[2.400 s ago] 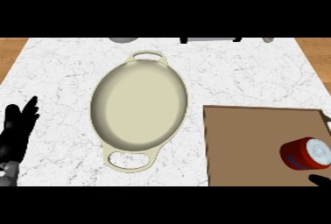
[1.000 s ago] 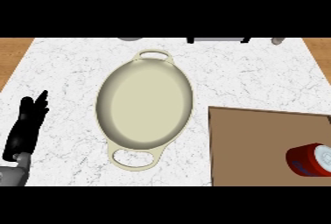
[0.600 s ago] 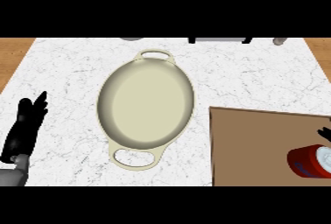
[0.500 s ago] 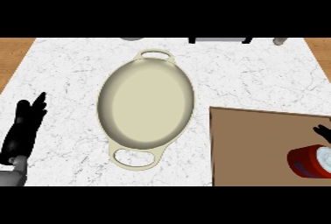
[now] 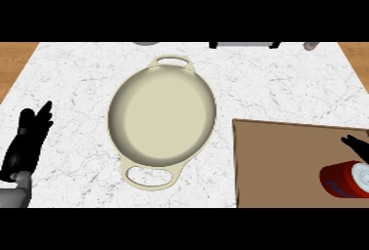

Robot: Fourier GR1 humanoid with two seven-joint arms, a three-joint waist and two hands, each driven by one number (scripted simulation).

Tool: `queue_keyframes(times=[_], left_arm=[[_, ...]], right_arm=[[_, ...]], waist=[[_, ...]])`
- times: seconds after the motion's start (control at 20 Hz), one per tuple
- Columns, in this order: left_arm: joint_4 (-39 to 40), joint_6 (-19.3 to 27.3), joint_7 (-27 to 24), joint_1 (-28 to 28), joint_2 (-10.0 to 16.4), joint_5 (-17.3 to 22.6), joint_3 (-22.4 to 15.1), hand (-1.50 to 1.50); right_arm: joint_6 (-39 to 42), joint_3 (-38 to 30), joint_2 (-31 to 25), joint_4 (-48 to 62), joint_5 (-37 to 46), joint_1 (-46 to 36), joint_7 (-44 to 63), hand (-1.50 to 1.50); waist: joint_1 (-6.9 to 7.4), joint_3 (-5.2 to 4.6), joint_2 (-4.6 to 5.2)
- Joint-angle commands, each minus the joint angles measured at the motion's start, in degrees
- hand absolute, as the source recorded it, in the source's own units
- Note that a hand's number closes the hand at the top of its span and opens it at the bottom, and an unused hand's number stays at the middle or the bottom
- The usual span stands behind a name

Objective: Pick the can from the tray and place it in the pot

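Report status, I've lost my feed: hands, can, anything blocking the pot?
Left hand open, resting far left. Right hand at right edge by can, grasp unclear. Can on tray. Pot empty, nothing between.

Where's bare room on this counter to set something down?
Bare marble counter lies between the left hand and the pot, and beyond the tray. The tray's left half is free; the can and right hand crowd its right edge.

There's the left hand (image 5: pixel 25 146) resting open at lower left, fingers (image 5: pixel 43 113) straight up above its grey forearm (image 5: pixel 13 197), right hand (image 5: pixel 358 147) just peeking in at right.
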Motion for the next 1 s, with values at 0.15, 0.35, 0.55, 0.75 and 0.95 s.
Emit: queue_keyframes(times=[0.15,0.35,0.55,0.75,0.95], left_arm=[[4.3,-1.01,-0.21,-4.29,-1.6,-2.62,2.16,0.0],[-2.45,-0.32,0.21,1.55,-4.59,-5.05,1.03,0.0],[3.59,-3.53,-1.68,-2.28,-4.33,-4.17,3.62,0.0],[-1.36,-3.28,2.66,-1.82,-4.53,-5.82,4.27,0.0],[3.91,-4.01,-4.42,-0.44,-6.11,-6.36,4.96,0.0]], right_arm=[[4.4,3.8,6.98,2.49,5.45,-4.94,3.89,-1.5],[1.74,0.19,8.29,6.28,9.4,-1.74,-3.09,-1.5],[4.53,0.64,10.95,10.36,10.46,-5.89,-3.15,-1.5],[5.82,-2.63,10.89,7.34,11.1,-3.42,-4.87,-1.5],[6.08,-2.5,13.38,10.2,12.3,-6.02,-5.53,-1.5]], waist=[[-0.14,-0.01,0.06],[-0.14,0.0,-0.04],[-0.12,-0.01,0.04],[-0.19,0.0,-0.03],[-0.1,-0.01,0.01]])
